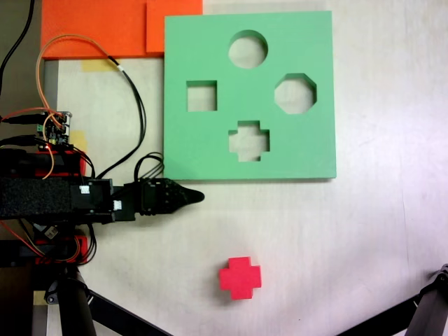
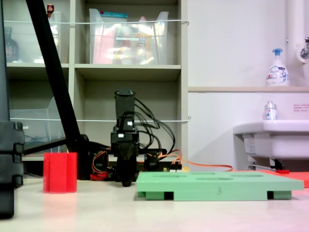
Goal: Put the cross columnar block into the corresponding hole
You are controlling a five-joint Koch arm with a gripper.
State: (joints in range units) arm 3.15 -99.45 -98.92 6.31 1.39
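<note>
The red cross columnar block [image 1: 240,277] stands upright on the white table, below the green board in the first exterior view; it shows at the left in the second exterior view [image 2: 60,172]. The green foam board [image 1: 308,147] [image 2: 217,186] lies flat. Its plus-shaped hole [image 1: 249,141] is the lowest cut-out in the first exterior view. My black gripper [image 1: 194,197] [image 2: 126,181] points right, just below the board's lower-left corner, low over the table. Its jaws look shut with nothing between them. The block lies apart from it, toward the lower right.
The board also has a round hole [image 1: 248,49], a square hole [image 1: 201,96] and an octagonal hole [image 1: 295,93]. An orange sheet [image 1: 105,28] lies top left. Loose wires [image 1: 126,77] and a circuit board [image 1: 57,129] sit by the arm's base. Tripod legs [image 1: 427,311] cross the bottom corners.
</note>
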